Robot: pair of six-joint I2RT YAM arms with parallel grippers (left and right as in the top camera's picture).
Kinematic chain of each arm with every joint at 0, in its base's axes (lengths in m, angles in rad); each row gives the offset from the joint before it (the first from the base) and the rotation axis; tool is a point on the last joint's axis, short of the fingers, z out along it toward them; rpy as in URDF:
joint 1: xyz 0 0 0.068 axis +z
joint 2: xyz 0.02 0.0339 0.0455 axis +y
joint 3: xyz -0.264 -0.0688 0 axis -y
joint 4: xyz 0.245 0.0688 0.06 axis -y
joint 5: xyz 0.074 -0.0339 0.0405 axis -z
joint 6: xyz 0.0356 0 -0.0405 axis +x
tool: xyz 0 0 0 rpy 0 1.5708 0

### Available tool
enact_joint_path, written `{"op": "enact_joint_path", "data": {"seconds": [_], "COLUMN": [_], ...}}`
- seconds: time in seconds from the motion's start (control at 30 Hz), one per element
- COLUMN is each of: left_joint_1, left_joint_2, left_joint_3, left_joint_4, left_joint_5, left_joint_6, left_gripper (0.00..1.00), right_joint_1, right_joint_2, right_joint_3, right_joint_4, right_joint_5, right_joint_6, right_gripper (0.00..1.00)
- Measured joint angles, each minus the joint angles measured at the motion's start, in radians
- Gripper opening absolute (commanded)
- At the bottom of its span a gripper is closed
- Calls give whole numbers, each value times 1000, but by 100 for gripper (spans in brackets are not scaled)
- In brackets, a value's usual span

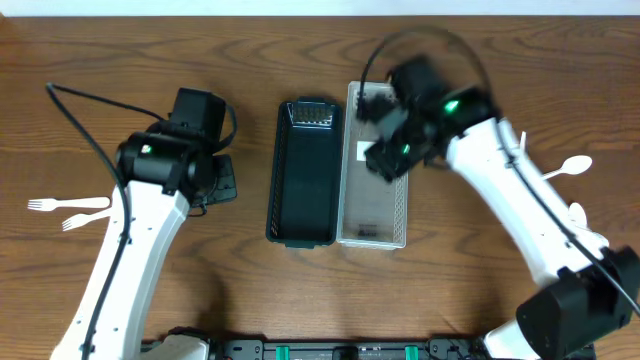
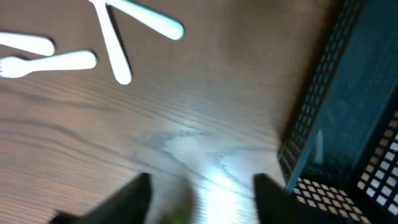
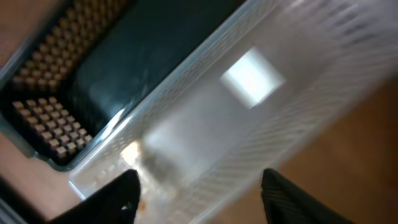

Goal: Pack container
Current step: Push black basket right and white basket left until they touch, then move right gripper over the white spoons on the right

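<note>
Right tool [image 3: 199, 198] hangs released, jaws spread, directly above the clear container [image 3: 205, 137]. Left tool [image 2: 202, 199], also released, hovers over bare desk [image 2: 93, 137], white cutlery [image 2: 112, 37] ahead.

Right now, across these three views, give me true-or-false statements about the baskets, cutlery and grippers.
The right gripper is over the clear basket. True.
The dark basket lies right of the clear one. False: it lies left of it.
The left gripper holds a fork. False: it is open and empty.
Two white forks lie on the table, left of the dark basket. True.
The white spoon is in the clear basket. False: it lies on the table, right of it.
</note>
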Motion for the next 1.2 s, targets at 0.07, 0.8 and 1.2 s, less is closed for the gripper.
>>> {"op": "enact_joint_path", "data": {"seconds": [0.07, 0.8, 1.2], "left_joint_1": [16, 169, 169], "left_joint_2": [-27, -170, -170], "left_joint_3": [3, 10, 11], "left_joint_4": [2, -16, -17], "left_joint_5": [-10, -32, -32], "left_joint_6": [0, -2, -2], "left_gripper": [65, 70, 70], "right_joint_1": [-31, -596, -632], "right_joint_2": [0, -15, 77], "right_joint_3": [119, 58, -298], "right_joint_4": [-61, -109, 235], "right_joint_5": [13, 343, 316], "right_joint_6": [19, 517, 372], "right_gripper": [86, 99, 99]}}
